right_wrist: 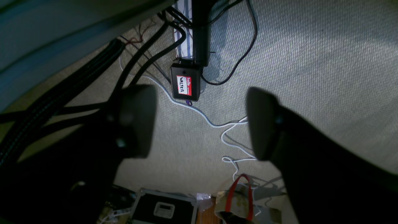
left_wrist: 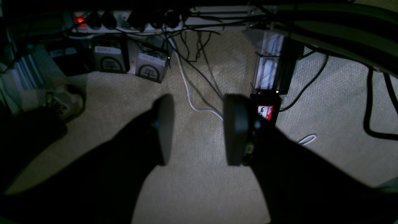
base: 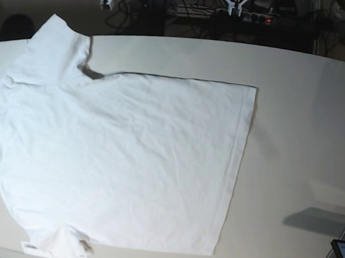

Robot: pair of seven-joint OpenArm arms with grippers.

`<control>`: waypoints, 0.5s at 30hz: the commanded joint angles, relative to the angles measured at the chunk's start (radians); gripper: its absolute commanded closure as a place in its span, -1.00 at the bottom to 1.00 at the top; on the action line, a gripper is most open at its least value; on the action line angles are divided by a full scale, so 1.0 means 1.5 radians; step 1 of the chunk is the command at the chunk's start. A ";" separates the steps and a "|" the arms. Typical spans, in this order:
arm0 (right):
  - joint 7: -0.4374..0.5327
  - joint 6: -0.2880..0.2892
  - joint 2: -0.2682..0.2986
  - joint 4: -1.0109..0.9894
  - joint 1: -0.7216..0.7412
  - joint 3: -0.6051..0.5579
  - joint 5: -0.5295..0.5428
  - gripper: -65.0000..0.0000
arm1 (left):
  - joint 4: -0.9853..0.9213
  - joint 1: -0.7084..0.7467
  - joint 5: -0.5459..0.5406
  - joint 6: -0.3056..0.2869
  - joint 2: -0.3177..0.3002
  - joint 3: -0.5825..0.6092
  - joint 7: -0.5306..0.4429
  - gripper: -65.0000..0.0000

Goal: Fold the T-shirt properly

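Plainly, nothing of the fold is begun: the T-shirt (base: 119, 161) lies spread flat on the off-white tabletop (base: 300, 112), its bottom hem toward the right of the base view, one sleeve up at the far left corner and the other at the near left edge, where the cloth is bunched a little. Only a little of each arm shows at the top edge of the base view. Both wrist cameras look down at carpeted floor (left_wrist: 199, 174) strewn with cables, so both arms appear to hang off the table's edge, well apart from the cloth. The left gripper (left_wrist: 199, 130) has its two pads apart with carpet showing between them, holding nothing; the right gripper (right_wrist: 199, 123) stands spread wider, also empty. The risks lie in the approach. Coming in from beyond the table, either arm could strike the table edge or snag one of the cables near the small black box with the red name label (right_wrist: 185, 84). Once over the shirt, a pinch set too shallow on the soft, wrinkly cloth may slip off, and one set too deep may catch both layers unevenly and drag the whole garment across the smooth top instead of lifting an edge. The bunched near sleeve could get folded under, leaving a lumpy, crooked result.
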 commanded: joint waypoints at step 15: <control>-0.001 0.009 0.003 0.001 -0.010 0.001 -0.001 0.77 | 0.000 0.007 0.000 0.007 -0.003 -0.007 0.000 0.82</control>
